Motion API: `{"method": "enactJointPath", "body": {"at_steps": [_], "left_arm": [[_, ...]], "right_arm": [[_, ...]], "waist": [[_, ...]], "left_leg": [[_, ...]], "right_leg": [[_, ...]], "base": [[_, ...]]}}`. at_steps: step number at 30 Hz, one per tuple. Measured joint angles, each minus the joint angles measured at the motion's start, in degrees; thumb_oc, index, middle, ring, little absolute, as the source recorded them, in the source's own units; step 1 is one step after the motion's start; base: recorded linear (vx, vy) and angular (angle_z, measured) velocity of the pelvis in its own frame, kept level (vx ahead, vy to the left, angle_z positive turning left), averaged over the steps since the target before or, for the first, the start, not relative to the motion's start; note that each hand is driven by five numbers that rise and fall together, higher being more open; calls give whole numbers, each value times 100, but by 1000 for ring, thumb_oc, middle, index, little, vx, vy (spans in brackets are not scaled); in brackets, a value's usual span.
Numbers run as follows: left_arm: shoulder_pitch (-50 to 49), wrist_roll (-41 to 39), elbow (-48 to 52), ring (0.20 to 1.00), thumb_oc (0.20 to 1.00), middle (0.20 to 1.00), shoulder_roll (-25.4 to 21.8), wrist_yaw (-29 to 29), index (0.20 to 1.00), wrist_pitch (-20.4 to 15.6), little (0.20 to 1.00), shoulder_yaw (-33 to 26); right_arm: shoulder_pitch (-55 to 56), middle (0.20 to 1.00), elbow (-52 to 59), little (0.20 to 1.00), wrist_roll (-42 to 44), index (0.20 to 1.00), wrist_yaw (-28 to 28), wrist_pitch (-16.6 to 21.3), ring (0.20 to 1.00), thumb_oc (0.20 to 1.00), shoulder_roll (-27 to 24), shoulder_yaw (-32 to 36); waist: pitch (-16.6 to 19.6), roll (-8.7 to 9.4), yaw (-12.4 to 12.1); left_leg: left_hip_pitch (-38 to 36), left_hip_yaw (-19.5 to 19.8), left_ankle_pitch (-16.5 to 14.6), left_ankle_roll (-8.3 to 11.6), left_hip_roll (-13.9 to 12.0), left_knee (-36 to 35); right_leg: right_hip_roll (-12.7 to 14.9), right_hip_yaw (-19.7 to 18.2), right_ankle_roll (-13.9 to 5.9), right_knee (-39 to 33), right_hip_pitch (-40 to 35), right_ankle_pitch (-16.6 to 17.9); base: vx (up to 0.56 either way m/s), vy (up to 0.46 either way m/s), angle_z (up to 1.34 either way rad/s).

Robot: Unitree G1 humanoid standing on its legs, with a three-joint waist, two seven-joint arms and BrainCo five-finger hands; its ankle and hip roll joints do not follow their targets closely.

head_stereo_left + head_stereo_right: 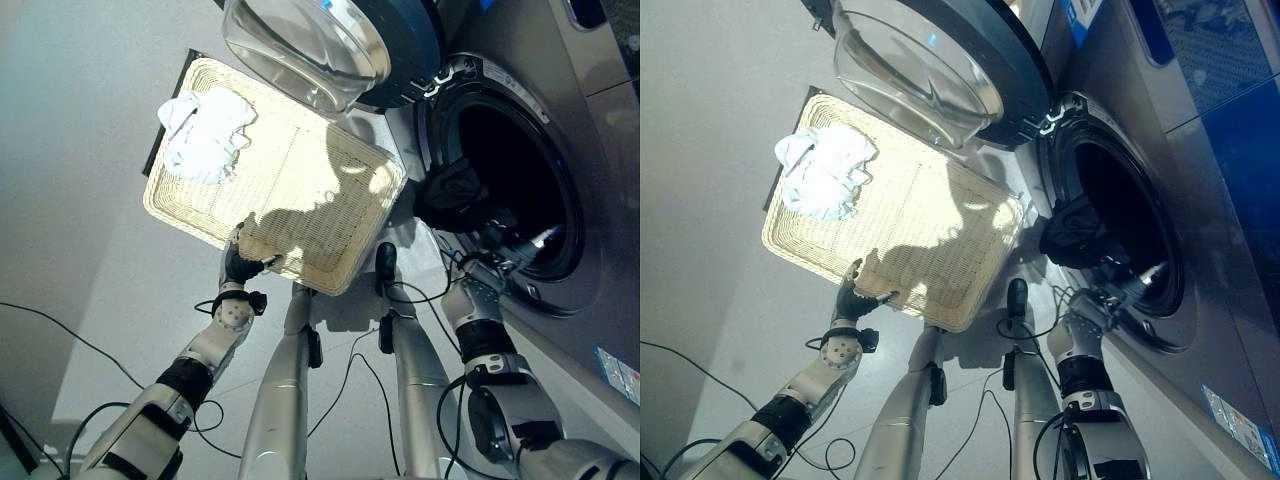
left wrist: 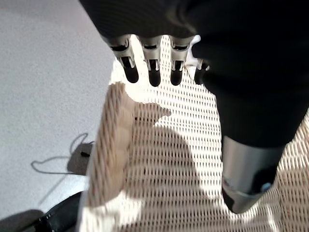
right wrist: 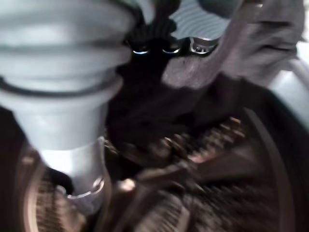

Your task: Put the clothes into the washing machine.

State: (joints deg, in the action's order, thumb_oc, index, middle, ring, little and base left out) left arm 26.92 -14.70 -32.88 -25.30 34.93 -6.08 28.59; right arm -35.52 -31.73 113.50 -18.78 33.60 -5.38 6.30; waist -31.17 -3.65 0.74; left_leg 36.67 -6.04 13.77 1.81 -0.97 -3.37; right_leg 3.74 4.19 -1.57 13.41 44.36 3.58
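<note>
While the left hand (image 1: pixel 240 262) rests open on the basket (image 1: pixel 300 180), right-hand (image 1: pixel 500 262) grip stays unclear.

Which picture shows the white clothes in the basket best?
The left eye view: the white clothes lie bunched in the far corner of the wicker basket, fully in sight. The right eye view shows the same pile from slightly aside. The left wrist view shows the left hand over the basket's weave; the right wrist view looks into the washing machine drum.
</note>
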Motion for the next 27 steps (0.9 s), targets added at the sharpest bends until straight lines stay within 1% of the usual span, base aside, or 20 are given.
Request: {"method": "enactJointPath", "body": {"at_steps": [2,5,9,20,23,27], "left_arm": [[1,-1,-1,1000,1000,1000,0,1,1000,-10,1000,-2],[3,-1,-2,1000,1000,1000,-2,1,1000,-10,1000,-1],[3,-2,-6,1000,1000,1000,-17,1,1000,-10,1000,-2],[15,-2,-4,1000,1000,1000,-17,-1,1000,-10,1000,-10],[21,-2,7,1000,1000,1000,-18,-3,1000,3,1000,-14],[20,-2,14,1000,1000,1000,-21,-13,1000,22,1000,-28]], "right_arm": [[35,1000,-87,1000,0,1000,-314,-270,1000,1000,8,-216],[28,1000,-252,1000,-1,1000,-481,-399,1000,1000,-54,-331],[50,1000,-486,1000,-1,1000,-467,-382,1000,1000,-302,-581],[112,1000,-481,1000,-1,1000,-491,-350,1000,1000,-370,-706],[113,1000,-482,1000,-1,1000,-597,-338,1000,1000,-501,-776],[115,1000,-469,1000,0,1000,-623,-197,1000,1000,-744,-905]], "waist": [[0,0,-10],[0,-1,-13],[0,-1,-17],[0,-1,-16],[0,-1,-18],[0,0,-16]], "left_leg": [[0,-1,0,0,-5,-8],[0,-1,0,0,-5,-11],[0,-2,0,0,-4,-16],[0,-3,1,-1,-55,-24],[0,-3,1,-1,-61,-23],[0,1,1,0,-67,-22]], "right_leg": [[-8,0,1,-13,-1,0],[-6,1,1,-18,-3,1],[-7,3,1,-29,-6,1],[-58,4,25,-72,-18,18],[-61,5,25,-72,-19,18],[-70,11,25,-72,-24,18]], "base": [[0,0,0],[0,0,0],[0,0,0],[0,0,0],[0,0,0],[-5,-18,0]]}}
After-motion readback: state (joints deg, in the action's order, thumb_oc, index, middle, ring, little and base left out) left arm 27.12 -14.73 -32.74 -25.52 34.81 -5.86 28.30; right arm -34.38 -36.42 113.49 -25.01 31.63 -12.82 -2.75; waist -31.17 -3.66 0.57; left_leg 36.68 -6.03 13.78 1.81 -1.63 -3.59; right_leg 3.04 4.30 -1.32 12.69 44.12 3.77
